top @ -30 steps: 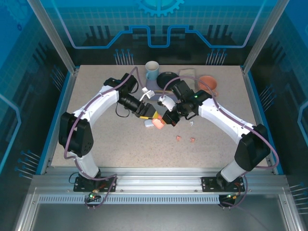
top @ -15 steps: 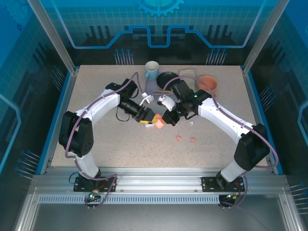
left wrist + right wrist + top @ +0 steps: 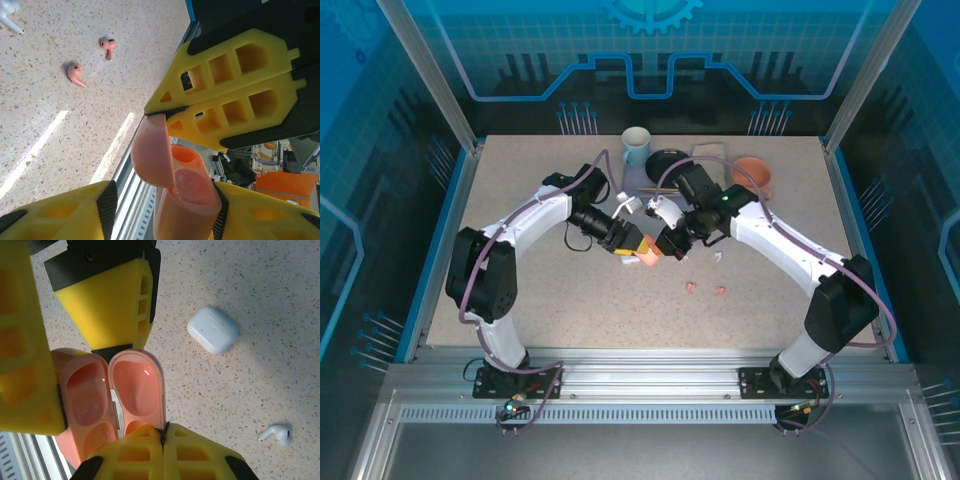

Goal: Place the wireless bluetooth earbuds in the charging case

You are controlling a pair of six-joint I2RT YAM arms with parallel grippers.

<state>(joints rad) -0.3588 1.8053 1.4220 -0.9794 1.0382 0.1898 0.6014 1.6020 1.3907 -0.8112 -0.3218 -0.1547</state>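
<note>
Your right gripper [image 3: 163, 429] clamps the lid of the open pink case [image 3: 137, 385]. Your left gripper [image 3: 165, 200] straddles its body, grip unclear. Two pink earbuds [image 3: 76, 74] lie on the table [image 3: 55, 135] nearby.

The left gripper [image 3: 628, 243] and right gripper [image 3: 665, 247] meet at the pink case [image 3: 646, 258]; pink earbuds [image 3: 693, 288] lie near it on the counter [image 3: 570, 310].

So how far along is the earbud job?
Done: pink case is open, both wells empty. In hand: right gripper pinches its lid edge; left gripper straddles the base, jaws not closed on it. Remaining: two pink earbuds and two white earbuds lie on the table; white case is closed.
</note>
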